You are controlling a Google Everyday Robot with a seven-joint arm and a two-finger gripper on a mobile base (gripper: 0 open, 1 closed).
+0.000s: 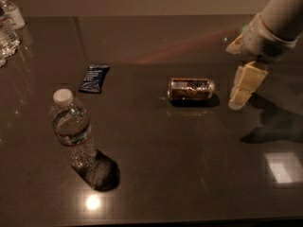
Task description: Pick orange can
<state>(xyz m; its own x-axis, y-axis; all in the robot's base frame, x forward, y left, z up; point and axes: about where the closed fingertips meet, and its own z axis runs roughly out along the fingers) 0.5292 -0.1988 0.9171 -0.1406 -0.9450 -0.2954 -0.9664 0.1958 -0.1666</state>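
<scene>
The orange can [191, 89] lies on its side near the middle of the dark table [189, 174], its brownish label up and silver ends left and right. My gripper [242, 89] hangs from the white arm at the upper right. It is just to the right of the can, a short gap away, with its cream-coloured fingers [246, 84] pointing down toward the table. Nothing is in it.
A clear water bottle [72, 131] stands upright at the front left. A flat dark blue snack packet [93, 78] lies left of the can. More bottles [8, 27] stand at the far left edge.
</scene>
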